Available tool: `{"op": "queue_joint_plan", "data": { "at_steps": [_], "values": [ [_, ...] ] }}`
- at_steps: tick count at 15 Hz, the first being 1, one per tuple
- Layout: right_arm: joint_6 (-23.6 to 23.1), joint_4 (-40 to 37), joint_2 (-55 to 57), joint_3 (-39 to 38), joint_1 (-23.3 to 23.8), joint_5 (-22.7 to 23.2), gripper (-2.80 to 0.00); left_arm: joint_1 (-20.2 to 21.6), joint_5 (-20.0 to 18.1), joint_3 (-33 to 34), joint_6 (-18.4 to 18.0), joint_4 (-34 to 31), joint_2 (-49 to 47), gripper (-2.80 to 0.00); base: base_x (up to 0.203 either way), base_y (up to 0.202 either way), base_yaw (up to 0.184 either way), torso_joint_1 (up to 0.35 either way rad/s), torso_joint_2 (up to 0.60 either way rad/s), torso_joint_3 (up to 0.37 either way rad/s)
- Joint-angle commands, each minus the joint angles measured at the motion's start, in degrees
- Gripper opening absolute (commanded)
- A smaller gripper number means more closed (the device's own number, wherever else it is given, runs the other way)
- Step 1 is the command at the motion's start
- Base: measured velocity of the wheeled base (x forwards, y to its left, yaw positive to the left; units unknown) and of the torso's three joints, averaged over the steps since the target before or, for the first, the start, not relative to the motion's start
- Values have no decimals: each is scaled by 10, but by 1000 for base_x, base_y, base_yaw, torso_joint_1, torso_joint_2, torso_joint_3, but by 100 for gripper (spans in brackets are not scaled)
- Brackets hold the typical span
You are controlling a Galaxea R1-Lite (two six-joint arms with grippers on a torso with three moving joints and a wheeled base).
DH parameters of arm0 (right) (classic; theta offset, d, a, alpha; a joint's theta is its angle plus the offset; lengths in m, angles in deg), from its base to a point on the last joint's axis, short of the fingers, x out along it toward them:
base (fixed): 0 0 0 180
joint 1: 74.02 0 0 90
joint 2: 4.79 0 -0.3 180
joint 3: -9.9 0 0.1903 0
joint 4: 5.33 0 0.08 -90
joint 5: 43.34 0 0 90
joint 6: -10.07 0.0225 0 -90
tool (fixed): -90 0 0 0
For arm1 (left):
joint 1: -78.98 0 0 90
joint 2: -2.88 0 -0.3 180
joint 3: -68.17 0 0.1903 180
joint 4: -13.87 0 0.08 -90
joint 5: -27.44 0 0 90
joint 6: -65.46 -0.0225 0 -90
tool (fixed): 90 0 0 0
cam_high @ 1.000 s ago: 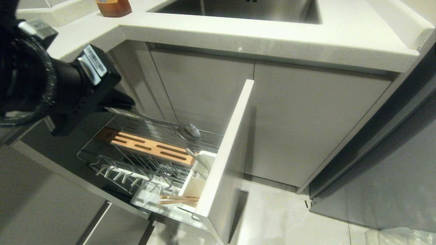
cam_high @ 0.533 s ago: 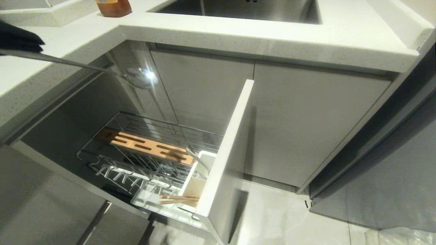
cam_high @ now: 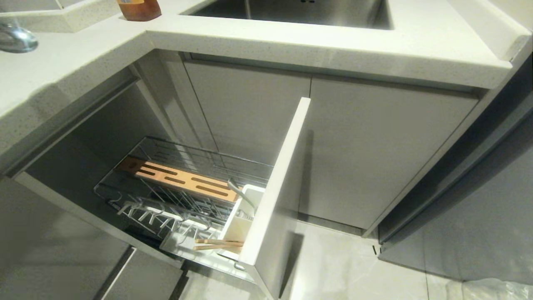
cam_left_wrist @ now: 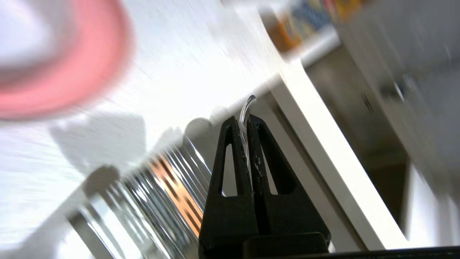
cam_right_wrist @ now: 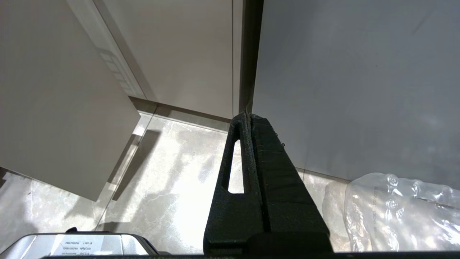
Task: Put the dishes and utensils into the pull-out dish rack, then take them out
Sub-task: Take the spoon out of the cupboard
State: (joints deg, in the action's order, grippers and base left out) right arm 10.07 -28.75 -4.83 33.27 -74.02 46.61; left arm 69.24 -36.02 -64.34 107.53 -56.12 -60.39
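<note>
The left gripper (cam_left_wrist: 245, 120) is clenched on the thin handle of a shiny metal spoon (cam_high: 16, 38); its rounded bowl shows over the white counter (cam_high: 291, 39) at the far left; a pink plate (cam_left_wrist: 72, 72) lies on that counter, blurred. The pull-out rack (cam_high: 179, 187) stands open below, chrome wire with a slotted wooden strip (cam_high: 179, 180); wooden chopsticks (cam_high: 216, 244) lie at its white cups (cam_high: 243, 216). The right gripper (cam_right_wrist: 249, 118) hangs near the floor, fingers pressed together, holding nothing.
</note>
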Motion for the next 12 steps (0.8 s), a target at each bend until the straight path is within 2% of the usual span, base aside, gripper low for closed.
{"op": "queue_joint_plan", "data": {
  "at_steps": [1,7,10,12],
  "values": [
    [0,0,0,0,0,0,-280,85,2,-5,-14,1,32,-280,0,0,0,0,0,0],
    [0,0,0,0,0,0,-280,327,-5,1,-47,67,39,-280,0,0,0,0,0,0],
    [0,0,0,0,0,0,-280,470,-44,3,-48,96,15,-280,0,0,0,0,0,0],
    [0,0,0,0,0,0,-280,545,-84,19,-46,131,-8,-280,0,0,0,0,0,0]
  ]
}}
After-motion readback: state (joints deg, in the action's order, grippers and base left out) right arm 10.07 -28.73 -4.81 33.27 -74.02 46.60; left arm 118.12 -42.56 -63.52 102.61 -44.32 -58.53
